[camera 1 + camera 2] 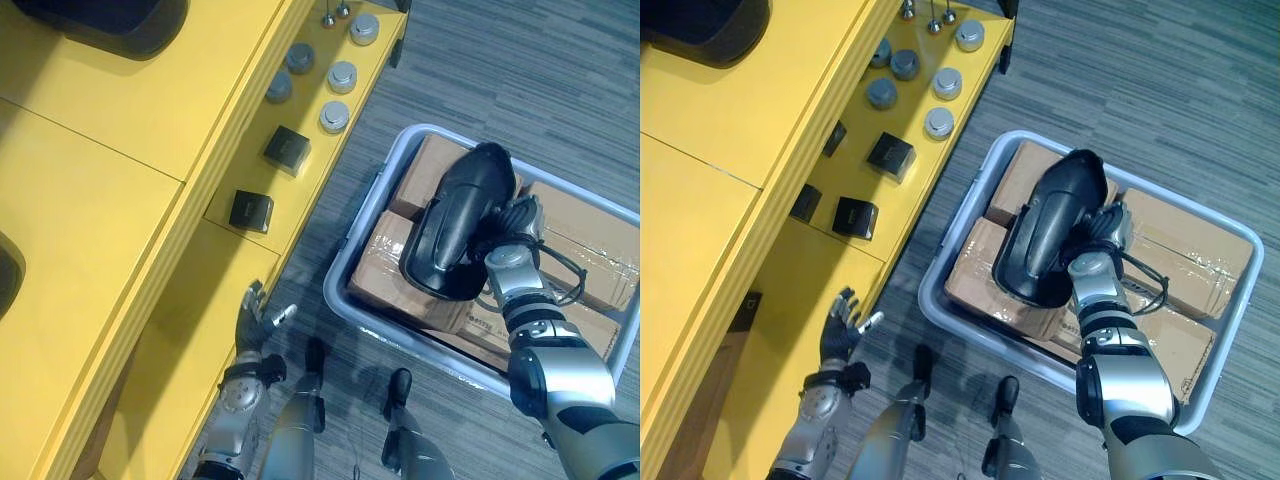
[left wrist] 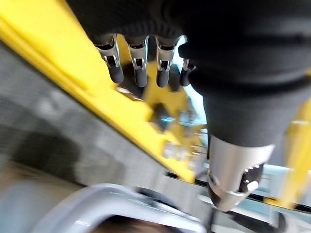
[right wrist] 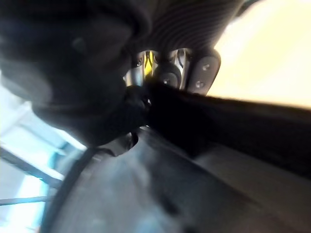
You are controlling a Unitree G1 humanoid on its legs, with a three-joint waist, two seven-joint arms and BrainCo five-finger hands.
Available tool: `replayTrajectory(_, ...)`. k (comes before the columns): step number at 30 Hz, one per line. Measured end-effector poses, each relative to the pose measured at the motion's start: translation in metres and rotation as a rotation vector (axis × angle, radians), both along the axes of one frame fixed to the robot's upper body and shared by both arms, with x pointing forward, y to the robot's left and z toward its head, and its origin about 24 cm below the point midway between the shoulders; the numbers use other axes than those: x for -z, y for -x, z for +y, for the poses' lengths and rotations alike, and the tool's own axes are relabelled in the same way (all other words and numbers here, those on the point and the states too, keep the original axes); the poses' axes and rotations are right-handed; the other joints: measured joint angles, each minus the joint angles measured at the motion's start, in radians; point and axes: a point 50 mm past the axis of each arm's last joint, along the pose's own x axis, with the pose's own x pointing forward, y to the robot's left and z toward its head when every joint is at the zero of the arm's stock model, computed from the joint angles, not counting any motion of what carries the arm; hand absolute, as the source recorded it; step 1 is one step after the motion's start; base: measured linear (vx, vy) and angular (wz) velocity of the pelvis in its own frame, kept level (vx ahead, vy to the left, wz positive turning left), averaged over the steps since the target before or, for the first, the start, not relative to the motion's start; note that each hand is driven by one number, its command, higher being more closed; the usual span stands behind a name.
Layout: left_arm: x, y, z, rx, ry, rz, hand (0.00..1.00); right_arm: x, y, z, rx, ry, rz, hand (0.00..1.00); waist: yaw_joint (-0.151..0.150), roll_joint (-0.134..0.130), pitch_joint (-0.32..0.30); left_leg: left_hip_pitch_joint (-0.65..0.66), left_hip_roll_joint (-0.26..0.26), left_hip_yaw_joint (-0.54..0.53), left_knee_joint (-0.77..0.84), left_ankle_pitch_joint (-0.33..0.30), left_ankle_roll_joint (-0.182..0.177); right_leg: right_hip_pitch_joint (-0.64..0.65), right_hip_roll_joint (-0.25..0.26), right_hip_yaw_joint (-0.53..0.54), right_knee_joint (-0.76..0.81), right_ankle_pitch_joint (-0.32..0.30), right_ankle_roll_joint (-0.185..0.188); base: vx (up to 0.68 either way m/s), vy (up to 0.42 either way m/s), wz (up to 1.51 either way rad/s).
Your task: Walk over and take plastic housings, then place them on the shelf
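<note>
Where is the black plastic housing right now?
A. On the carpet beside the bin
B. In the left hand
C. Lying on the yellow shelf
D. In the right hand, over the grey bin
D: the right hand's fingers curl round the black plastic housing, which is over the cardboard boxes in the grey bin.

1 grey bin [image 1: 924, 292], 1 black housing [image 1: 1045, 230] over it, 6 round silver weights [image 1: 947, 83], 4 small black boxes [image 1: 890, 155]
</note>
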Motion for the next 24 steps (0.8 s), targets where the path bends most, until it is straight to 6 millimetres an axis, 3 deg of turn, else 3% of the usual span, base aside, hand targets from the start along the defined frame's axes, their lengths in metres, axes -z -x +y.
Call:
replayTrajectory(5,-0.041,-0.008,-0.008,0.025,0.014,-0.16,0.0,-0.016,0.019,0.008,-0.009,0.155,-0.133,1.0,-0.029,-0.001,-0.001,0.074,0.001,0.014,-0.047,0.016,-0.005,0.044,0.0,0.005,0.003,0.0,0.0,0.03,0.007,-0.04)
replayTrajectory(9,-0.054,-0.012,-0.016,0.074,0.024,-0.205,0.0,-0.015,0.03,0.018,-0.034,0.179,-0.184,1.0,-0.053,-0.005,-0.006,0.129,0.0,0.034,-0.107,0.043,-0.009,0.06,0.001,0.022,0.004,-0.001,-0.001,0.0,0.009,-0.13)
replayTrajectory(15,-0.051,-0.014,-0.037,0.223,0.106,-0.173,0.0,-0.001,0.035,0.038,-0.091,0.221,-0.177,1.0,-0.096,-0.029,-0.05,0.191,0.001,0.05,-0.189,0.084,-0.013,0.079,0.007,0.028,0.003,-0.001,-0.002,-0.01,0.008,-0.06)
replayTrajectory(20,-0.041,-0.017,-0.048,0.287,0.156,-0.112,0.0,0.013,0.04,0.047,-0.132,0.253,-0.155,1.0,-0.097,-0.04,-0.133,0.233,0.001,0.072,-0.231,0.097,-0.015,0.095,0.01,0.048,-0.01,-0.001,-0.003,-0.01,0.039,-0.1)
replayTrajectory(24,-0.036,-0.016,-0.047,0.283,0.154,-0.09,0.0,0.028,0.042,0.049,-0.142,0.225,-0.125,1.0,-0.099,-0.041,-0.15,0.231,0.001,0.076,-0.232,0.098,-0.015,0.09,0.01,0.051,-0.012,0.0,-0.004,-0.02,0.035,-0.05)
